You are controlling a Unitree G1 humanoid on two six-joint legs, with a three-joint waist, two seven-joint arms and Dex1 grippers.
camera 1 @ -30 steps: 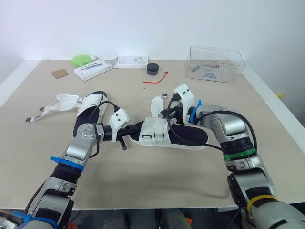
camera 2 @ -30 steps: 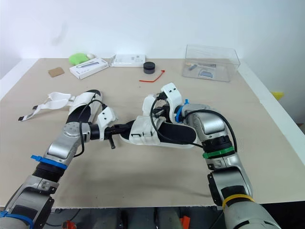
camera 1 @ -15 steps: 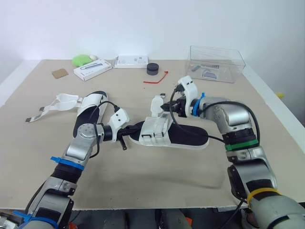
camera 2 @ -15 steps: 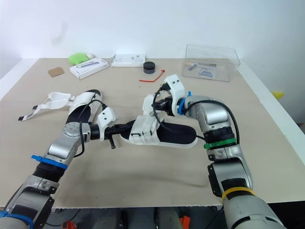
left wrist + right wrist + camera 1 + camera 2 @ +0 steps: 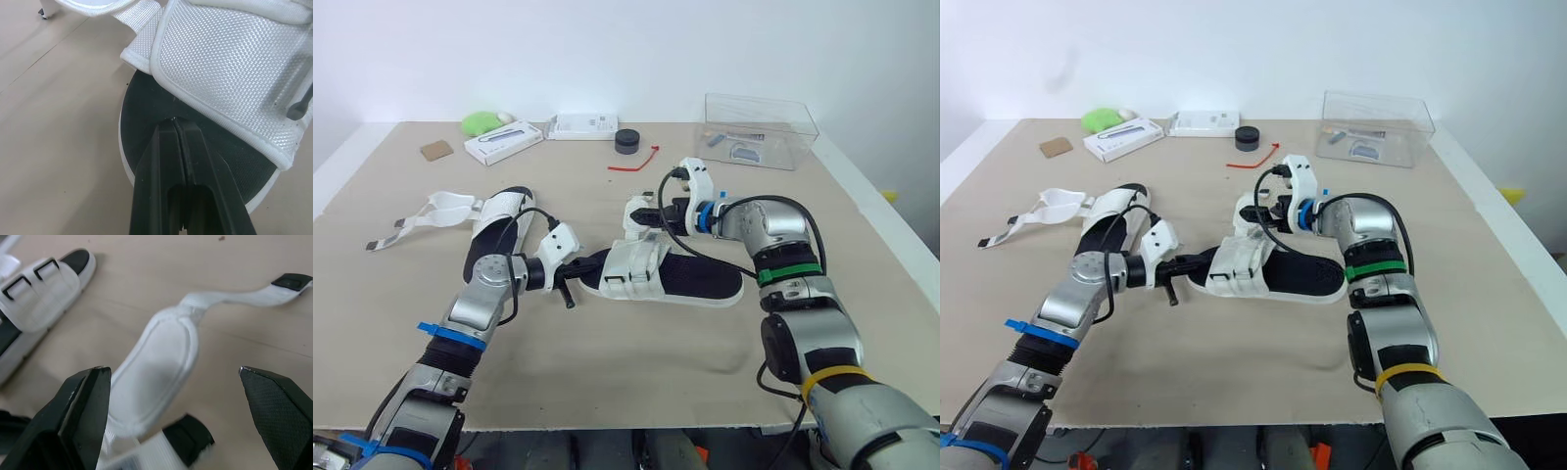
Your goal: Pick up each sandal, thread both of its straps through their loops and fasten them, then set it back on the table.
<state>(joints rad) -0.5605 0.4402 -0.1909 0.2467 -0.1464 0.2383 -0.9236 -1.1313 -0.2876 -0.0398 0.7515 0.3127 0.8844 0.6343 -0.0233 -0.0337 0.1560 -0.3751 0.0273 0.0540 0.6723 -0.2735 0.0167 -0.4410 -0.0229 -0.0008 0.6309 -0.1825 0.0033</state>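
The sandal (image 5: 697, 280) being worked on is seen lying on the table (image 5: 636, 372) at the centre of the head-camera frames, toe towards the left and heel towards the right. Its broad white front strap (image 5: 632, 265), with two black buckles, is laid across the black footbed, and its padded ankle strap (image 5: 159, 363) stands up just behind that, with a narrow tail ending in a black tip (image 5: 291, 282). At the toe, the left gripper (image 5: 174, 122) is shown clenched, its two black fingers (image 5: 159, 161) pressed together with their tips on the rim of the footbed just under the front strap's edge; whether anything is pinched between them cannot be told. The right gripper (image 5: 171, 369) is held just above the ankle strap with its fingers (image 5: 88, 399) spread wide and nothing grasped. A second sandal (image 5: 499, 225) is seen at the left of the frame, with its white straps (image 5: 440, 209) trailing loose further left. Along the upper part of the frame are ranged a clear plastic box (image 5: 760, 128), a red tie (image 5: 637, 162), a black round object (image 5: 626, 142), two white boxes (image 5: 505, 144), a green object (image 5: 481, 123) and a brown square (image 5: 436, 151).
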